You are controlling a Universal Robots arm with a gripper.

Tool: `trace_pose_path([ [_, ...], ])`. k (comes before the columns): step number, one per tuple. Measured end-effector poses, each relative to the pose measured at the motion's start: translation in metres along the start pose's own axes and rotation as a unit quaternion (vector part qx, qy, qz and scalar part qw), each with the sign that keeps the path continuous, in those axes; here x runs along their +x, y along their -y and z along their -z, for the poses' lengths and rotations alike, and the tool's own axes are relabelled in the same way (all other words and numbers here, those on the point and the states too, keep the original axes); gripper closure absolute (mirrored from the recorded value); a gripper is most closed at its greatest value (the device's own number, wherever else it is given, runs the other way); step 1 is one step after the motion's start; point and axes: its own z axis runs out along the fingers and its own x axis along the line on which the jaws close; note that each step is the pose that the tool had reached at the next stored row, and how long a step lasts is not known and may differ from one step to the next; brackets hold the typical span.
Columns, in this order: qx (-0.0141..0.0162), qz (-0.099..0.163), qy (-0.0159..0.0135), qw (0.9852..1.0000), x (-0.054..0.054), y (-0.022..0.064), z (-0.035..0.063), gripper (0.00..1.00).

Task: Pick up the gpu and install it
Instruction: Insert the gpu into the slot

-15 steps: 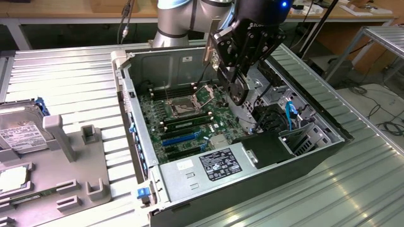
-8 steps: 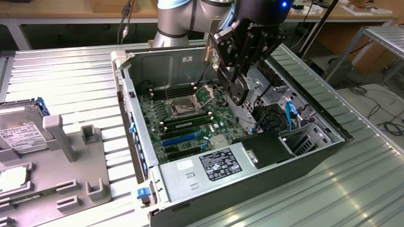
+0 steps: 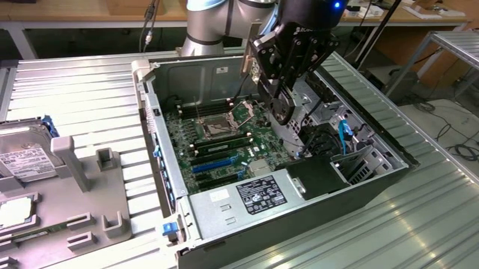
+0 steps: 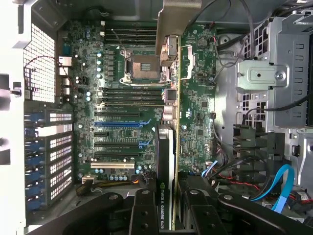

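The gpu (image 4: pixel 165 161) hangs edge-on between my fingers (image 4: pixel 144 210), black cooler block on one face, green board on the other, silver end bracket (image 4: pixel 176 24) at its far end. My gripper (image 4: pixel 168 208) is shut on it. In the exterior view the gripper (image 3: pixel 277 73) holds the gpu (image 3: pixel 280 107) upright over the open computer case (image 3: pixel 161 168), above the motherboard (image 3: pixel 221 140) near the CPU socket (image 3: pixel 213 128). The card is clear of the board. The blue expansion slots (image 4: pixel 120 124) lie to one side of the card.
Inside the case are a power supply (image 3: pixel 250 195), a drive cage (image 3: pixel 359 162) with blue cables (image 3: pixel 344 133), and memory sticks (image 4: pixel 129 90). A silver hard drive (image 3: pixel 22 159) and a grey fixture (image 3: pixel 90 190) sit on the exterior view's left, on the ribbed metal table (image 3: pixel 75 95).
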Motion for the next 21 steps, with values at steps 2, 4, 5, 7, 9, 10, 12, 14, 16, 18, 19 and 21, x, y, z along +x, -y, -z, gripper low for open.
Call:
trace_pose_path([
  [2, -0.0001, 0.000, 0.0000, 1.0000, 0.0000, 0.0000, 0.0001, 0.73],
  [4, -0.0002, 0.000, 0.0000, 1.0000, 0.0000, 0.0000, 0.0000, 0.73],
  [5, -0.0003, 0.000, 0.0000, 1.0000, 0.0000, 0.0000, 0.0000, 0.73],
  [7, -0.0005, 0.000, 0.0000, 1.0000, 0.0000, 0.0000, 0.0000, 0.73],
  [9, -0.0007, 0.000, 0.0000, 1.0000, 0.0000, 0.0000, 0.0001, 0.73],
  [10, -0.0008, 0.000, 0.0000, 1.0000, 0.0000, 0.0000, 0.0000, 0.73],
  [12, -0.0008, 0.000, 0.0000, 1.0000, 0.0000, 0.0000, 0.0000, 0.73],
  [14, -0.0008, 0.000, 0.0000, 1.0000, 0.0000, 0.0000, 0.0000, 0.73],
  [16, -0.0008, 0.000, 0.0000, 1.0000, 0.0000, 0.0000, 0.0000, 0.73],
  [18, -0.0008, 0.000, 0.0000, 1.0000, 0.0000, 0.0000, 0.0000, 0.73],
  [19, -0.0008, 0.001, 0.0000, 1.0000, 0.0000, 0.0000, 0.0000, 0.73],
  [21, -0.0008, 0.003, -0.0001, 1.0000, 0.0000, 0.0000, 0.0001, 0.73],
])
